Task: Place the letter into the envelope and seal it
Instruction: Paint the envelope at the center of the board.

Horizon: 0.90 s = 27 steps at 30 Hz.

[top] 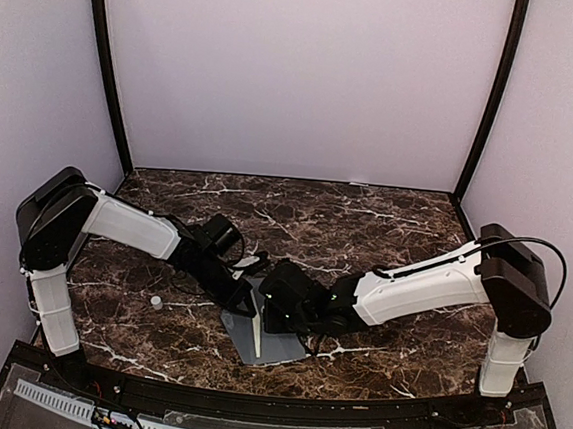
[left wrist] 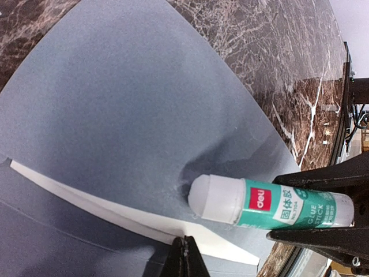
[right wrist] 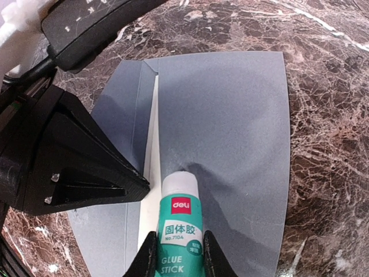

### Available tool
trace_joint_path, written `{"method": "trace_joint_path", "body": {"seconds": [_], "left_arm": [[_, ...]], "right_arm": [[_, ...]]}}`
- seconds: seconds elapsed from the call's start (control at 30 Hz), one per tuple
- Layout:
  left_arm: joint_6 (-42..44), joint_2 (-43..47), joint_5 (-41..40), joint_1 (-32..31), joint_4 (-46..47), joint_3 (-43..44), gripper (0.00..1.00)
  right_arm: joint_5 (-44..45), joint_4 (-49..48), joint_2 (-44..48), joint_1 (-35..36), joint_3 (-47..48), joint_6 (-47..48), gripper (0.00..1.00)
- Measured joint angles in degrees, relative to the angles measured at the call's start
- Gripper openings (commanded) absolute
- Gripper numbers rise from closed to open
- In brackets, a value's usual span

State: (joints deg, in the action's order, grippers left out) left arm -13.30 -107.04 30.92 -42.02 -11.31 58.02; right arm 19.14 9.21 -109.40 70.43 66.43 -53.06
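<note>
The grey-blue envelope (top: 267,343) lies flat near the table's front edge, and it fills the left wrist view (left wrist: 127,104) and the right wrist view (right wrist: 230,115). A narrow cream strip of the letter (right wrist: 151,156) shows between two of its grey-blue layers (left wrist: 115,210). My right gripper (right wrist: 180,257) is shut on a green-and-white glue stick (right wrist: 180,222), whose uncapped white tip (left wrist: 207,199) touches the envelope. My left gripper (left wrist: 184,257) is shut, its tips resting at the edge of the letter strip, right beside the glue stick. Both grippers meet over the envelope (top: 258,312).
A small white cap (top: 156,302) stands on the dark marble table (top: 366,222) left of the envelope. The left arm's black wrist (right wrist: 69,167) crowds the left of the right wrist view. Pale walls close in the back and sides.
</note>
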Motion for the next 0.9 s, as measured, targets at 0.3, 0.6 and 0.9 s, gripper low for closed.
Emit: {"method": "trace_joint_path", "body": {"seconds": [0.3, 0.6, 0.9], "left_arm": [[-0.6, 0.0, -0.1, 0.0, -0.1, 0.0, 0.00], [-0.8, -0.2, -0.1, 0.0, -0.2, 0.2, 0.00], [-0.9, -0.3, -0.1, 0.0, -0.6, 0.5, 0.00]], "right_arm": [[0.0, 0.4, 0.0, 0.6, 0.0, 0.0, 0.02], [-0.2, 1.8, 0.9, 3.0, -0.8, -1.7, 0.02], [-0.3, 4.3, 1.6, 4.9, -0.7, -3.0, 0.02]]}}
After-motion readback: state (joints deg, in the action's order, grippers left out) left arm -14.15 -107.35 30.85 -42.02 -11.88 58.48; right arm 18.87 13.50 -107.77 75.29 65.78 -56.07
